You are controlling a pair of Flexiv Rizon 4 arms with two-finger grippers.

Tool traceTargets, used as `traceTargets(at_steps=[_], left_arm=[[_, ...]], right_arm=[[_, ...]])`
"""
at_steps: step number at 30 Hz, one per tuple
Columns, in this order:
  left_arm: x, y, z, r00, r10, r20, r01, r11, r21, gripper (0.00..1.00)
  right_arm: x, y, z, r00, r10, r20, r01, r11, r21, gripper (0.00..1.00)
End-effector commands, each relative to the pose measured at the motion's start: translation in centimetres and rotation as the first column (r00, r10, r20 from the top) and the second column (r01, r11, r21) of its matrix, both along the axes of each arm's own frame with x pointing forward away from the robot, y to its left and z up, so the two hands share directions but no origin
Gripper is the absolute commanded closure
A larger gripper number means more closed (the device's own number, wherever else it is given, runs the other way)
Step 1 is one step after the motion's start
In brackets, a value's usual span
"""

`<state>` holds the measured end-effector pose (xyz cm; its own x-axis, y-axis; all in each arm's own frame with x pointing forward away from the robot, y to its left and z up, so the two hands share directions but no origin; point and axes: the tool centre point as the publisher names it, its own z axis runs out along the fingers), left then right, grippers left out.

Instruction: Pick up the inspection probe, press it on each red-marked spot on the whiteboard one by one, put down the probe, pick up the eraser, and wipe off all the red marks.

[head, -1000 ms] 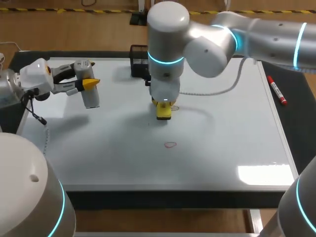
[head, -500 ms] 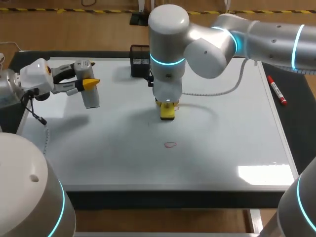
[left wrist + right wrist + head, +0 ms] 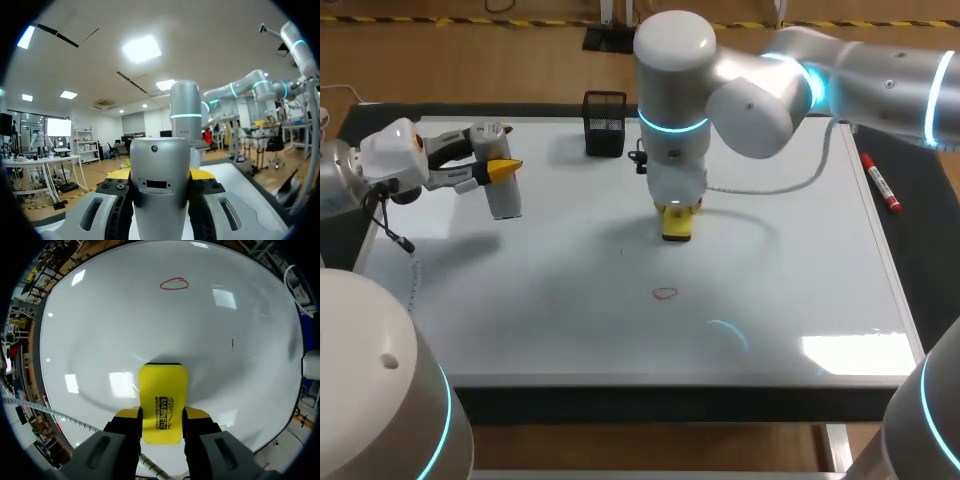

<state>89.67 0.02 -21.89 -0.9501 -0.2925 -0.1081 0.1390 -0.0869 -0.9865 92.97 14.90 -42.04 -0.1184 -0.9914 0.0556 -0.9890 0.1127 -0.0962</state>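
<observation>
Closest in, the whiteboard [image 3: 790, 310] lies flat across the table, and there's the red mark [image 3: 665, 293], a small hand-drawn oval, sitting untouched towards the near half of the board. From the right wrist view the same red oval [image 3: 174, 284] lies well ahead of the eraser, with plain white board between them.

Just beyond the mark, the right arm comes in from the right and reaches past the middle, pointing straight down. Its right gripper [image 3: 677, 212] is clenched on the yellow eraser [image 3: 677, 226], one finger on each long side. The wrist view confirms it: the right gripper [image 3: 162, 414] pinches the eraser [image 3: 162, 390] squarely, and the eraser's far end is down at the board. Whether it actually touches, I can't quite tell. A tiny dark tick [image 3: 232, 342] marks the board off to one side.

Over on the left, the left gripper [image 3: 500, 172] hangs above the board's left edge, grasping the inspection probe [image 3: 506, 200], a silver cylinder held clear of the surface. In its own wrist view the probe [image 3: 160, 165] fills the space between the yellow tips of the left gripper [image 3: 160, 176].

At the far edge stands a black mesh pen holder [image 3: 605, 124]. A red marker [image 3: 880, 183] lies off the board on the dark table at the right.
</observation>
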Motion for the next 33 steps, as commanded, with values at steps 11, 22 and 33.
traceTargets(at_steps=[11, 22, 33], left_arm=[[-0.1, 0.0, 0.1, 1.0, 0.002, 0.001, -0.002, 1.0, 0.001, 1.0], [-0.1, 0.0, 0.1, 1.0, 0.002, 0.001, -0.002, 1.0, 0.001, 1.0], [-0.1, 0.0, 0.1, 1.0, 0.002, 0.001, -0.002, 1.0, 0.001, 1.0]], right_arm=[[0.3, -4.1, 0.6, 0.999, -0.049, 0.008, 0.049, 0.998, -0.027, 1.0], [2.7, -7.5, 4.1, 0.995, -0.083, 0.048, 0.084, 0.996, -0.007, 1.0], [5.4, -12.1, 5.8, 0.979, -0.196, 0.06, 0.195, 0.981, 0.016, 1.0]])
